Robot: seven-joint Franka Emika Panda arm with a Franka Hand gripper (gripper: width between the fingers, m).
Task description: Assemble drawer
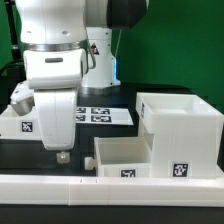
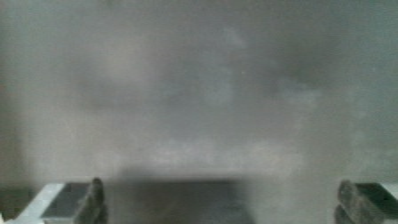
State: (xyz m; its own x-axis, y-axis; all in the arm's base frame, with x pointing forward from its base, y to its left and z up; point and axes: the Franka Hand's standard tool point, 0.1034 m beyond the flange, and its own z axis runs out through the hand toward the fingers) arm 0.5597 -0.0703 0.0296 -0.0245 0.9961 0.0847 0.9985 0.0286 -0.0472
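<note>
Exterior view: you have the drawer casing (image 1: 185, 125) standing on the black desk (image 1: 20, 160) toward the exterior view's right. Its open side faces up and a tag shows on its front face. One tray (image 1: 122, 155) sits close against the casing's side. You cannot tell from here whether it is slotted in. The second tray (image 1: 22, 118) lies at the exterior view's left, partly hidden behind the arm (image 1: 55, 40). The marker board (image 1: 95, 113) lies flat farther back, and a low border wall (image 1: 110, 185) runs along the near edge. The claw (image 1: 62, 150) points down between the two trays, touching neither. Wrist view: blurred grey. The fingertips (image 2: 71, 200) are spread wide with nothing between them, so the claw is open.
</note>
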